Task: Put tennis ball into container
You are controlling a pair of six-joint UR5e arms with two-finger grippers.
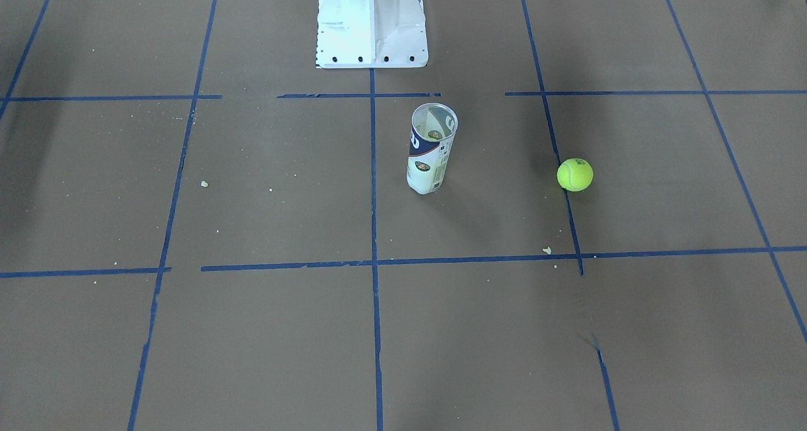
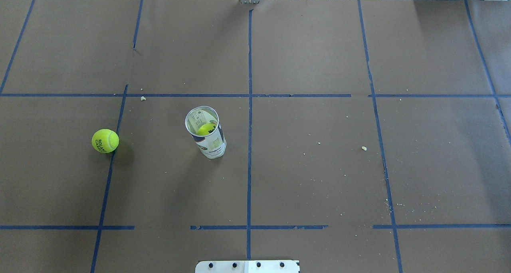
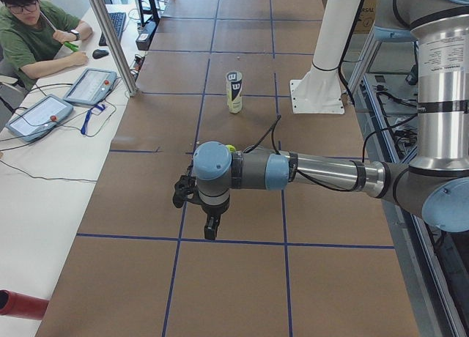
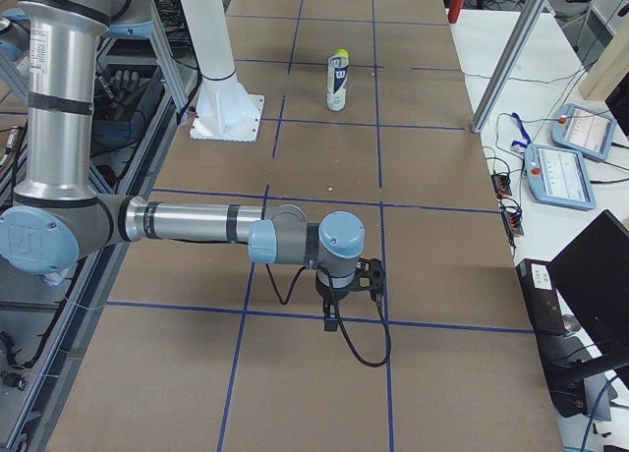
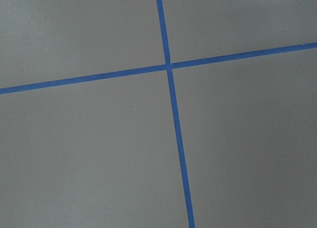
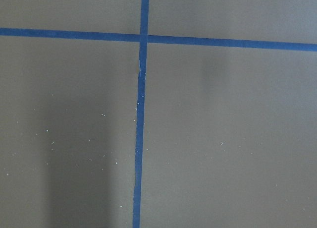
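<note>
The left arm [image 3: 322,172] reaches level over the bench [image 2: 319,177], and its left tool [image 3: 210,233] hangs straight down. The right tool [image 4: 329,319] hangs likewise. I cannot tell whether either is spread. The fuzzy yellow-green tennis ball [image 2: 105,141], lettered "ROLAND GARROS", lies on blue tape [image 2: 107,181], well apart from the upright, "W"-marked container [image 2: 207,135].

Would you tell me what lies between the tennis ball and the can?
Only a blue tape line beside the ball; the rest of the stretch to the can is bare brown paper, as the overhead view shows.
</note>
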